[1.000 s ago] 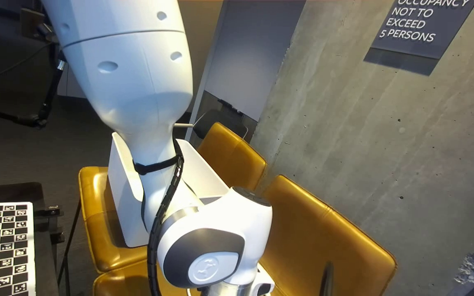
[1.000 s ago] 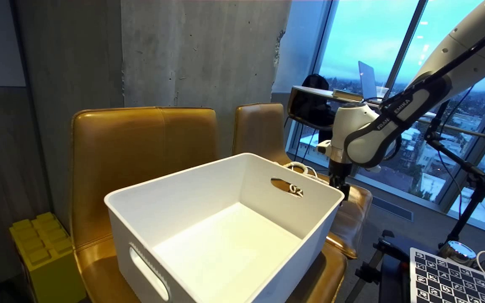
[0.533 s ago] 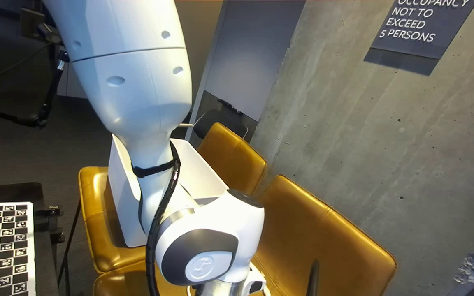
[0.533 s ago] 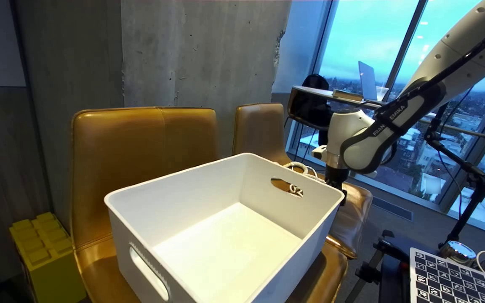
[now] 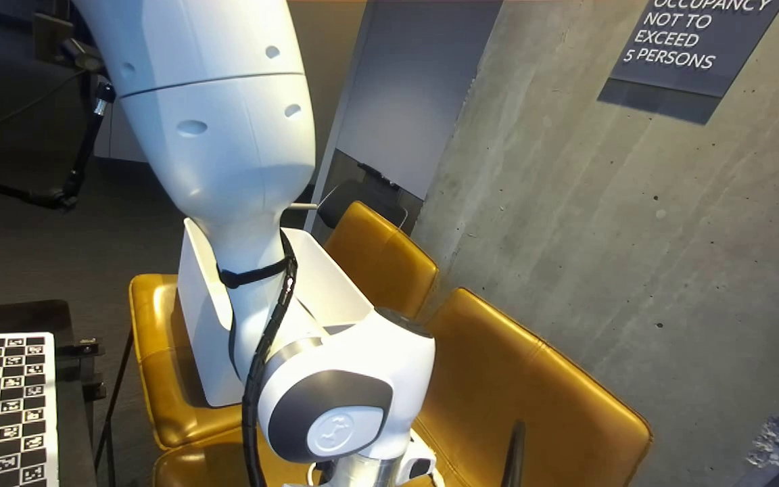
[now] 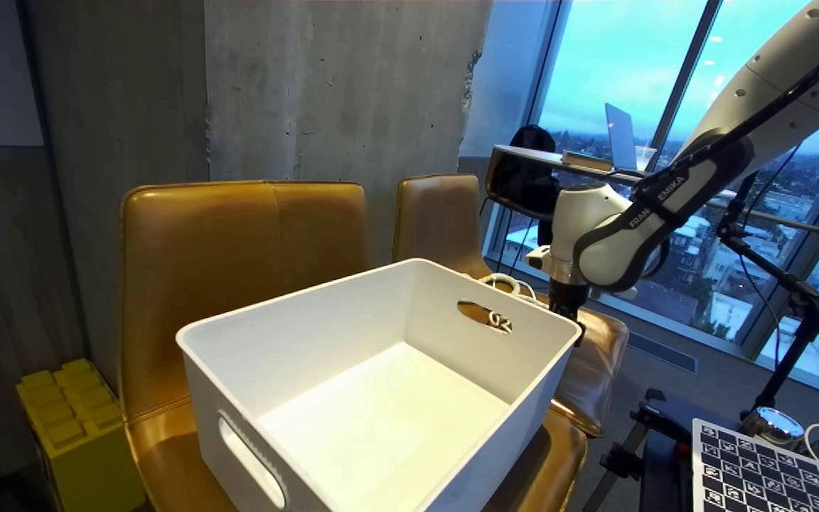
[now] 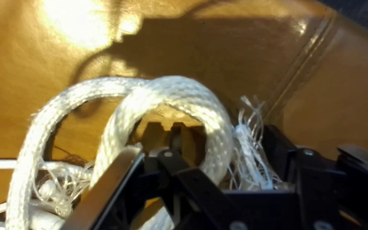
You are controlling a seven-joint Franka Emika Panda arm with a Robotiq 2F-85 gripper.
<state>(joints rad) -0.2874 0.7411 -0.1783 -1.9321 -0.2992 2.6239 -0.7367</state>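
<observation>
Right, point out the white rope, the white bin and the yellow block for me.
White rope [image 7: 118, 126], wrist view: smaller loop, image-left side.
White bin [image 6: 388, 412], an exterior view: its inner floor.
Yellow block [image 6: 93, 462], an exterior view: its front face.

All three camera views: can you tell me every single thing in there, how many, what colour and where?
Chairs: two, golden brown, side by side
Bin: one, white, on a chair
Rope: number unclear, white, on the other chair
Yellow block: one, yellow, beside the bin's chair
Concrete wall: one, grey, behind the chairs
Sign: one, dark with white letters, on the wall
Windows: several, bluish, at the back
Table: one, pale-topped, near the windows
Laptop: one, grey, on the table
Patterned board: one, black and white, on a black surface
Round thing: one, silver, beside the board
Stand: at least one, black, near the windows
Arm: one, white and grey, above the rope
Claw: one, black, at the rope
</observation>
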